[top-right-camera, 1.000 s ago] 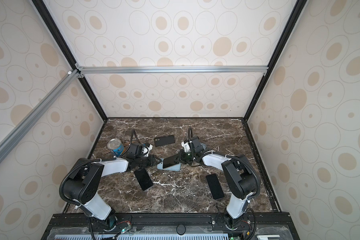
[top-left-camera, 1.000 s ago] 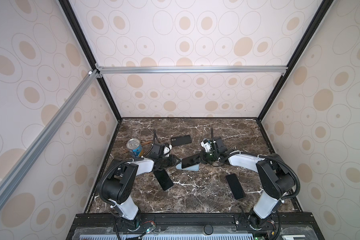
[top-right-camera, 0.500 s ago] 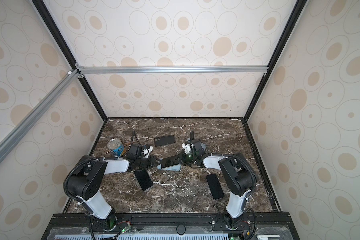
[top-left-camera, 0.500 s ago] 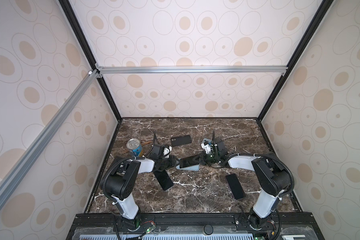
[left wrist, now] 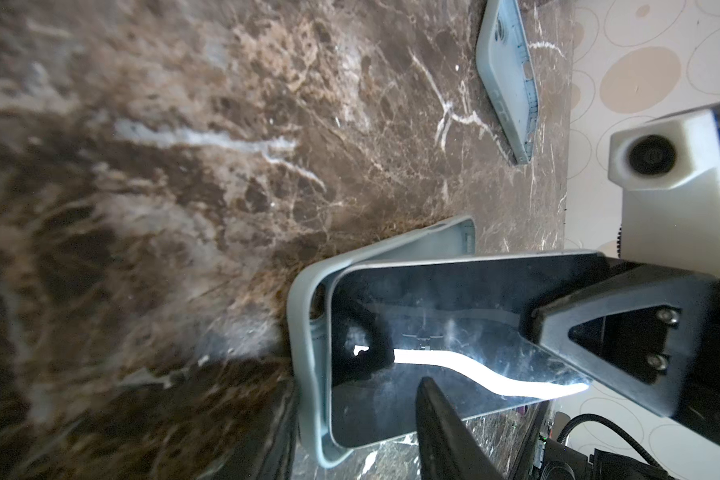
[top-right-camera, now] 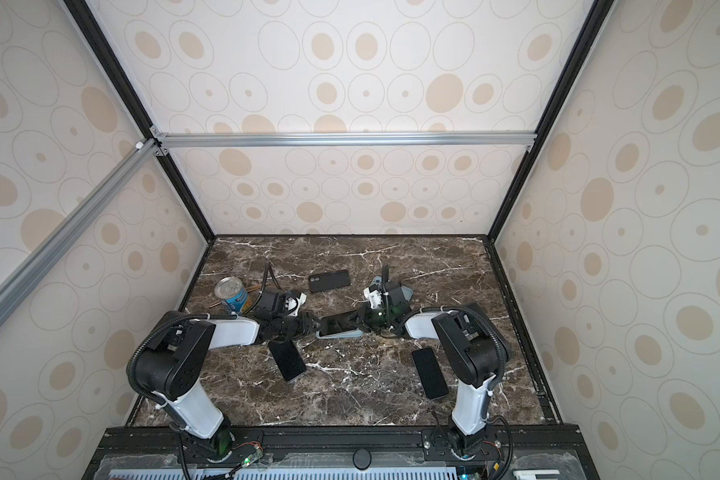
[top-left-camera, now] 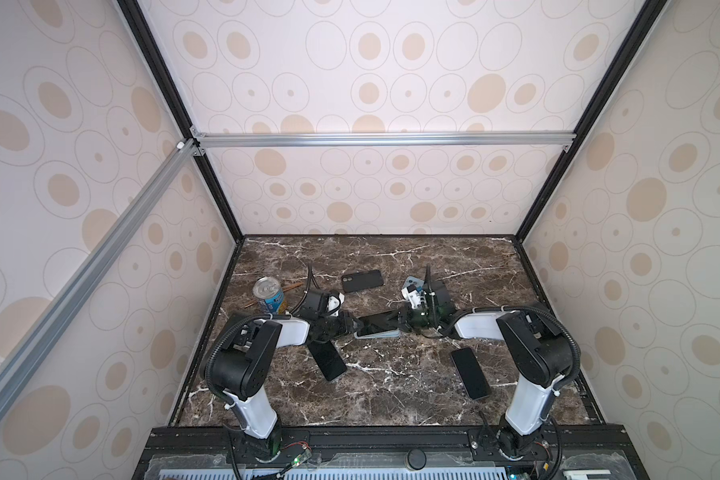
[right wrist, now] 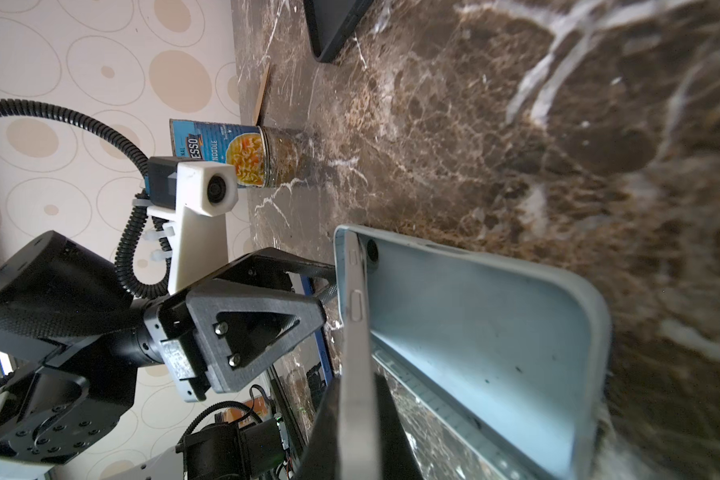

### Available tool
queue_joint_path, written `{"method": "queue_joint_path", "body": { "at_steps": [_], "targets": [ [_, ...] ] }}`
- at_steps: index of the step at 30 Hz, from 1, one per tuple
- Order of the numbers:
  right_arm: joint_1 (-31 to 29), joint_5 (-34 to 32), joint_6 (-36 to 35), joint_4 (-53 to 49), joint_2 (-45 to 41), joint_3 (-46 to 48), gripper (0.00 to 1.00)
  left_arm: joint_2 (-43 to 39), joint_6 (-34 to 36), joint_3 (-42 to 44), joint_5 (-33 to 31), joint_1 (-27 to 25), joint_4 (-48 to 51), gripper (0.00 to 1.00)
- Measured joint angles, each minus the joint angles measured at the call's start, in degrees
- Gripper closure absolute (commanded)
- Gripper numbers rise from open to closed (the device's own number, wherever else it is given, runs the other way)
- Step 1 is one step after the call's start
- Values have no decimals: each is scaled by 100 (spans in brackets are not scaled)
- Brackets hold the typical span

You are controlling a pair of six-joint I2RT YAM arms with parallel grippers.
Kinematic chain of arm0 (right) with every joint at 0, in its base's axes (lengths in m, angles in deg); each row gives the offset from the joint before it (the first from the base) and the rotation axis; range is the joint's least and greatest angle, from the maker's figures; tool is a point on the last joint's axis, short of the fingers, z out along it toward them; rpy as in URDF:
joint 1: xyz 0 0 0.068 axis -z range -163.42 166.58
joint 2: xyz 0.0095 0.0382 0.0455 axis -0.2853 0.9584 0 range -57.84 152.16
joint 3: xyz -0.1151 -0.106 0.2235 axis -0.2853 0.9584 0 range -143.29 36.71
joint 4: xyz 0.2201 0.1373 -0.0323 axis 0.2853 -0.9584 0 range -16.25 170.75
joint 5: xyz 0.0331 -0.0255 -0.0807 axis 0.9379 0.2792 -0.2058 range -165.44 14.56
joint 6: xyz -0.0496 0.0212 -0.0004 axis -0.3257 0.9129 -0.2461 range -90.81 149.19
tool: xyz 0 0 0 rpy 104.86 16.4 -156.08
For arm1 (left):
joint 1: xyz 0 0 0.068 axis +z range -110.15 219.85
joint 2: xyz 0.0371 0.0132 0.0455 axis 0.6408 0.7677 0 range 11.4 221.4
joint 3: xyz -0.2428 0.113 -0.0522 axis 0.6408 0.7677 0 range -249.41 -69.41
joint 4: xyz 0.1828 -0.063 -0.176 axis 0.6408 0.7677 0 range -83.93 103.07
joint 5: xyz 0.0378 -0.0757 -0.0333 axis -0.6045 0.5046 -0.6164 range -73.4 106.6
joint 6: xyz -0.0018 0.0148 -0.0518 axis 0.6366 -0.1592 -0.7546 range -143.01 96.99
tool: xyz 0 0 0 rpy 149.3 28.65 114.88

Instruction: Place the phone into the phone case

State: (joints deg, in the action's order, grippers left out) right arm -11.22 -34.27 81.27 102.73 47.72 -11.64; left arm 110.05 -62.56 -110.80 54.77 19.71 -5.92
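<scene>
Left claw (top-left-camera: 355,326) rested against the case (right wrist: 495,332) end, probably bracing it; right claw (top-left-camera: 400,323) clamped the phone (left wrist: 454,307), tilted, 1 end tucked in.

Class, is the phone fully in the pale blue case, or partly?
Partly: one end of the phone sits in the case; the other end angles up out.

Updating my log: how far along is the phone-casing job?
Done: one end of the phone is tucked into the phone case. In hand: the right gripper pinches the phone's raised end; the left gripper only braces the case. Left: press that end down flush.
</scene>
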Motion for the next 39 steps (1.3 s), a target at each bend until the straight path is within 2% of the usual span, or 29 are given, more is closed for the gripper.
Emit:
{"method": "queue_joint_path", "body": {
  "at_steps": [18, 28, 39],
  "targets": [
    [109, 522, -127, 223, 481, -232, 100, 142, 98, -203, -83, 4, 92, 54],
    [92, 391, -20, 614, 444, 35, 100, 142, 96, -203, -96, 4, 81, 55],
    [11, 146, -282, -70, 251, -199, 88, 142, 98, -203, -114, 4, 87, 55]
  ]
}}
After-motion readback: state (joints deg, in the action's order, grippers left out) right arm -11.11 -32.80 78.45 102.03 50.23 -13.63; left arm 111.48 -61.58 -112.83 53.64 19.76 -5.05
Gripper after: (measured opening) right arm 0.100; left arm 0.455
